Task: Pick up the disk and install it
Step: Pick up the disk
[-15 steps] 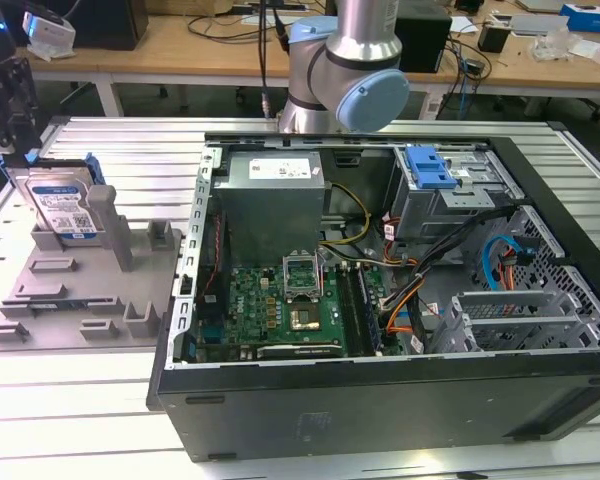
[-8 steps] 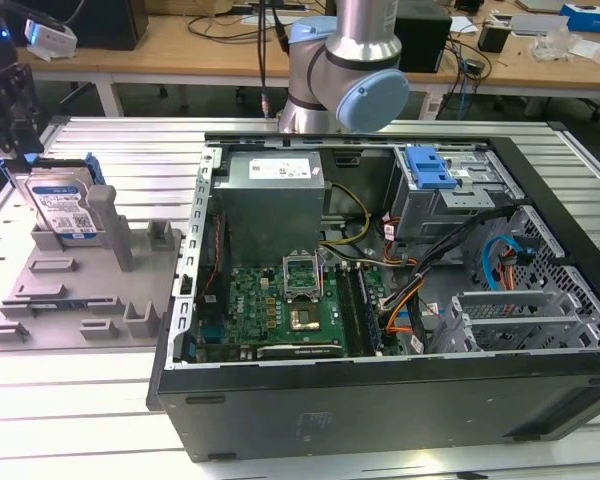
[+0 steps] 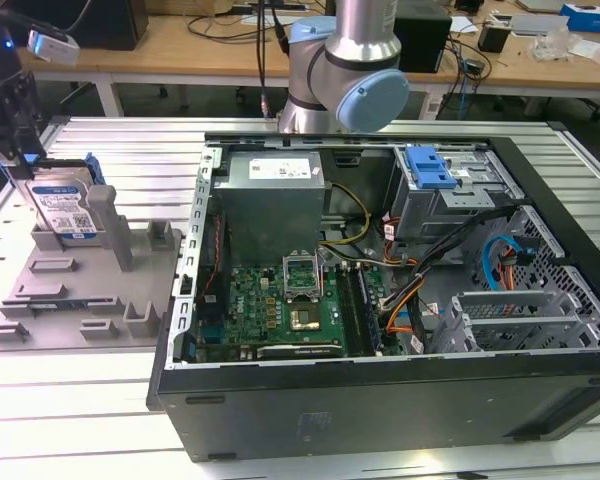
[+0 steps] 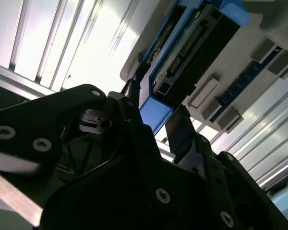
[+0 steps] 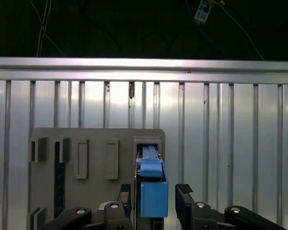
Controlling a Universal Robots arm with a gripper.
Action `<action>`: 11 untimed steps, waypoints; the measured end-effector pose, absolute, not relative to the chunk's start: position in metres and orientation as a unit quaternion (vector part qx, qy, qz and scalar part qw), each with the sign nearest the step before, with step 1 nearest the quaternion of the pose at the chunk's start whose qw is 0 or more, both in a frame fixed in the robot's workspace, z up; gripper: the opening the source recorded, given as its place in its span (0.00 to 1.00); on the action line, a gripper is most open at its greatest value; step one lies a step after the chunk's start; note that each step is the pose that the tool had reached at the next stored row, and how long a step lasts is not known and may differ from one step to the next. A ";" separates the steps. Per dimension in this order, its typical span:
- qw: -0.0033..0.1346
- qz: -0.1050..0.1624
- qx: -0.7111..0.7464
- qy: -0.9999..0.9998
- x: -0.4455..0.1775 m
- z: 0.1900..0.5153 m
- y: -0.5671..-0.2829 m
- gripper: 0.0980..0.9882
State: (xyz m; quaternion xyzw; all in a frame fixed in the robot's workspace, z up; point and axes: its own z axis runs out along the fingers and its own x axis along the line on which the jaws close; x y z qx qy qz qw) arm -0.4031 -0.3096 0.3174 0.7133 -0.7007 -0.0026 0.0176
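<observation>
The disk (image 3: 64, 208) stands on edge in a slot of the grey holder (image 3: 90, 300), which lies on the ribbed metal tabletop (image 3: 80, 410) at about nine o'clock from the open computer case (image 3: 380, 420). The arm's black hand (image 3: 22, 150) hangs just above the disk, at its eleven o'clock. In the first wrist view its fingers (image 5: 185, 201) are spread, one on each side of the disk's blue rail, with a gap beside one, so nothing is clamped. Inside the case, a blue latch (image 3: 427, 168) sits at one o'clock from the motherboard (image 3: 280, 305).

Open PC case (image 3: 380, 415), mobo (image 3: 270, 305), PSU (image 3: 275, 185), grey fixture plate (image 3: 95, 300)
</observation>
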 end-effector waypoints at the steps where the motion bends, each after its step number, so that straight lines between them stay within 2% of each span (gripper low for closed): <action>1: 0.018 -0.003 0.713 -0.701 -0.403 0.316 -0.310 0.44; 11: 0.017 -0.002 0.713 -0.701 -0.404 0.310 -0.310 0.44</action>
